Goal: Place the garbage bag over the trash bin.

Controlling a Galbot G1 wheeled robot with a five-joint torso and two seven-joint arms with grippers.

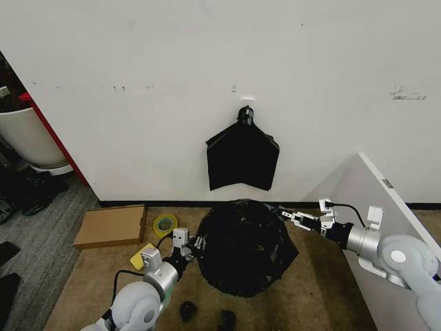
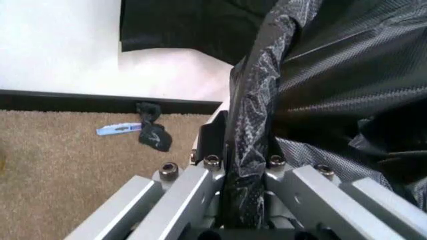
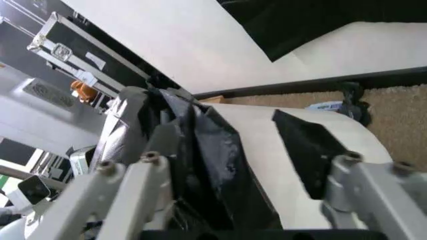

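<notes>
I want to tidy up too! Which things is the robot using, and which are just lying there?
Using:
garbage bag, draped over the trash bin
left gripper, jaws shut on the bag's edge
right gripper, jaws closing on the opposite edge

Lying about:
cardboard box
tape roll
yellow sponge
bunch of bags on the wall

Garbage bag (image 1: 242, 247) between left gripper (image 1: 198, 243) and right gripper (image 1: 286, 215).

Silver-grey arms, black cables, bolted metal jaws, white wrist modules
</notes>
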